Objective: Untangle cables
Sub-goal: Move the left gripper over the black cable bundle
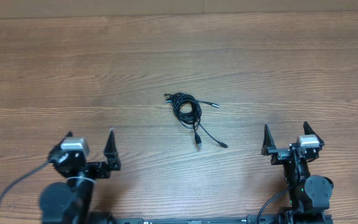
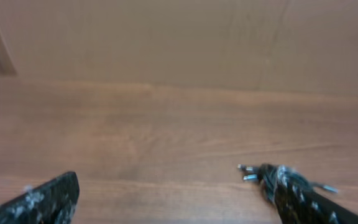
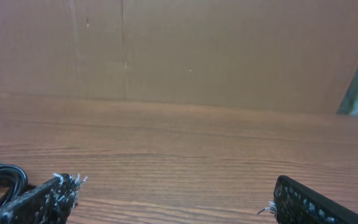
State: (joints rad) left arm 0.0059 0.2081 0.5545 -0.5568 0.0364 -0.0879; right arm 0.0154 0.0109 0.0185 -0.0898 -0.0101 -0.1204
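wooden table, whole cables overhead only

The cables lay bunched on the counter, about midway between its left and right edges. A few loose ends trailed from the bunch toward the near edge. The left gripper stood by the near edge toward the left corner, and the right gripper by the near edge toward the right corner. The cables lay ahead of and between the two, well apart from each.
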